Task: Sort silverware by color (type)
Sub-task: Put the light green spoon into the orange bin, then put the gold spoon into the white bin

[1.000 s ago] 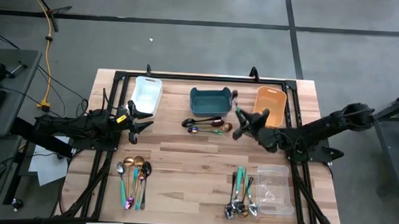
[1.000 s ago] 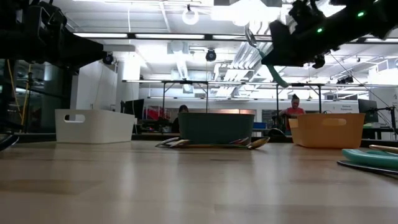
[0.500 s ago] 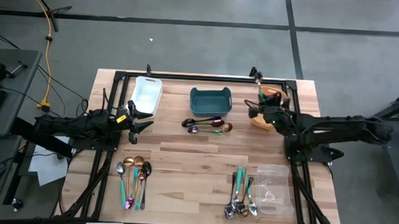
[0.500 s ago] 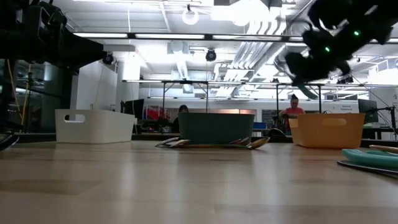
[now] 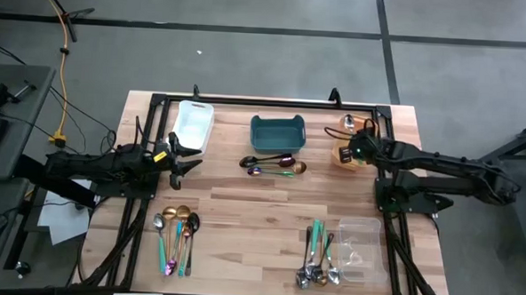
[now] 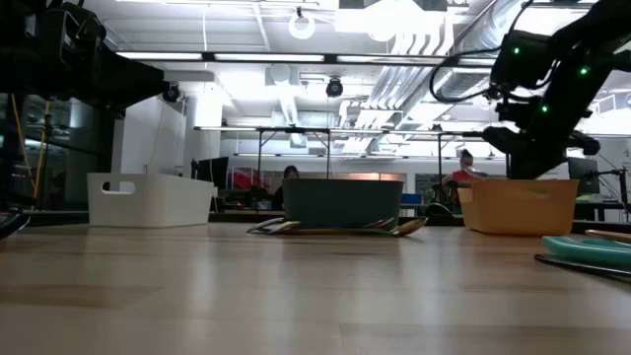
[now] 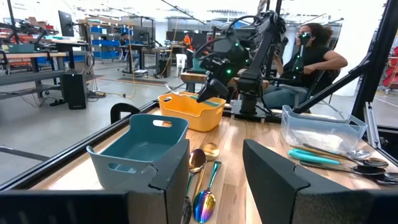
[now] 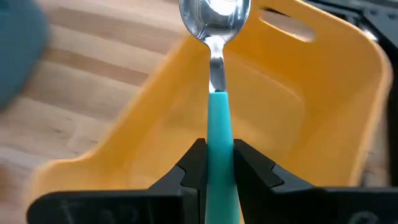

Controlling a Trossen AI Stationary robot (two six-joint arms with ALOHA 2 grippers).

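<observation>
My right gripper (image 5: 345, 144) hangs over the orange bin (image 5: 368, 127) at the far right, shut on a teal-handled spoon (image 8: 217, 81) whose silver bowl (image 8: 214, 15) points toward the bin's far side. My left gripper (image 5: 188, 155) waits open at the table's left, level, beside the white bin (image 5: 194, 124). Other silverware lies flat on the table in three groups: in front of the teal bin (image 5: 273, 164), near left (image 5: 176, 237), and near right (image 5: 319, 257). My right gripper pinches the spoon's teal handle (image 8: 219, 134) between its two fingers (image 8: 194, 163). The fingers slant down from above, and the spoon lies across them, bowl end to the far side. The spoon is lifted clear, above the inside of the orange bin (image 8: 292, 118).
The teal bin (image 5: 277, 133) stands at the far middle and a clear bin (image 5: 363, 250) at the near right. A black frame runs round the table's edges (image 5: 247, 101). People sit in the room beyond the table (image 7: 311, 56). Bare wood lies in the table's middle (image 5: 251, 218).
My right gripper has swung from beside the teal bin toward the table's far right, over the orange bin, and tipped from level to slanting down. It has kept the teal-handled spoon in its hold, and the spoon's bowl now points toward the bin's far side.
</observation>
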